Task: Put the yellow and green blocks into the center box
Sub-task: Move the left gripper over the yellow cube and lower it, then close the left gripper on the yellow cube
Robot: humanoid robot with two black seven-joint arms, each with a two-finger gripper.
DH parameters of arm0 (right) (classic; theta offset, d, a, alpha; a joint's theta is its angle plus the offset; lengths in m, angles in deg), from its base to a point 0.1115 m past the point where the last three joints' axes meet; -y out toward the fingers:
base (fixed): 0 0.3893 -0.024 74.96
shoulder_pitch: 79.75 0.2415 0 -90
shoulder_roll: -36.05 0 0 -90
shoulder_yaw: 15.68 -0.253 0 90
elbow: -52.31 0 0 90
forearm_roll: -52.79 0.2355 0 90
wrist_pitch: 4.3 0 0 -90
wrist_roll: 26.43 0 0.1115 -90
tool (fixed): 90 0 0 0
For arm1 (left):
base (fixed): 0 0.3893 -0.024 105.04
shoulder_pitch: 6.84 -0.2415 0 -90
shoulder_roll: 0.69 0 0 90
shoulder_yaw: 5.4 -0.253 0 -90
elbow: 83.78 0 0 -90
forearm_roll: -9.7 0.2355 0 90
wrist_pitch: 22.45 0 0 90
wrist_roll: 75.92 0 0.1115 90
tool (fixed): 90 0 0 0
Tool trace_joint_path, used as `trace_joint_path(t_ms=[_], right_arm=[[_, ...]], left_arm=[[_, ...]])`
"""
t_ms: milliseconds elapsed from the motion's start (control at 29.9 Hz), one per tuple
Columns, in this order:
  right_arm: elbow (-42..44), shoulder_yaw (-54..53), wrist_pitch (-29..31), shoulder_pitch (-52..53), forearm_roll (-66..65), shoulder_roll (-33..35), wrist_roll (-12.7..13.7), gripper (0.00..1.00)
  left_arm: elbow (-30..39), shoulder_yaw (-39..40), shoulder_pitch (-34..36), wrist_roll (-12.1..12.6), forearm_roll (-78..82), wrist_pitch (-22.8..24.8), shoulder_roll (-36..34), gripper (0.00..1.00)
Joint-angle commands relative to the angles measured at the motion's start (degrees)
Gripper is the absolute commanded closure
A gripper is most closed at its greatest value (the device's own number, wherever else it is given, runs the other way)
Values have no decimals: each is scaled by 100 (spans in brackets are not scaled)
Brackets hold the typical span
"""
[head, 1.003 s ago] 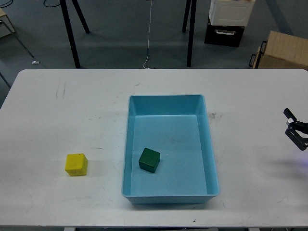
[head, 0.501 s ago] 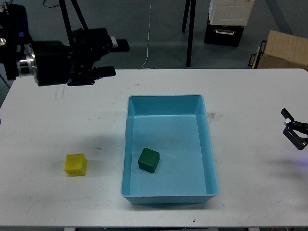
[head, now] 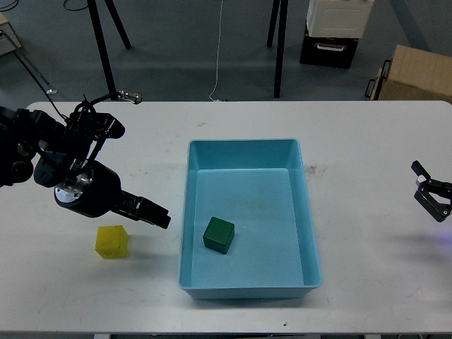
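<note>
Pending item: yellow block point(head: 111, 241) at 9 o'clock of box point(head: 311, 233); your left gripper point(head: 154, 214), seemingly empty, spread unclear—centre it before closing.

white table point(head: 367, 127); cardboard box point(head: 417, 74) right rear | black stand legs point(head: 106, 49) behind table

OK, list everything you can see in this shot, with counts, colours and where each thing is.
table: one, white, fills most of the view
box: one, light blue, open, centre of table
green block: one, dark green, inside box, near its left wall
yellow block: one, yellow, on table left of box
cardboard box: one, brown, on floor, far right
stand legs: several, black, on floor behind table
left gripper: black, above table, just right of yellow block
right gripper: black, open, at right edge
</note>
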Motion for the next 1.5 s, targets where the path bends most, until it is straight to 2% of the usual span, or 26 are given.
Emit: trace_joint_path(t_ms=[0, 234, 602, 1470], right_arm=[[5, 2, 0, -9, -99, 0, 1, 0], [14, 11, 0, -9, -214, -9, 1, 0], [14, 20, 0, -18, -389, -105, 1, 0], [5, 20, 0, -62, -398, -105, 1, 0]], left_arm=[[-650, 49, -380, 5, 37, 1, 108, 0], [-1556, 93, -1022, -56, 186, 1, 126, 0], [-1952, 549, -1795, -48, 274, 1, 204, 0], [-1628, 550, -2007, -30, 775, 1, 108, 1]])
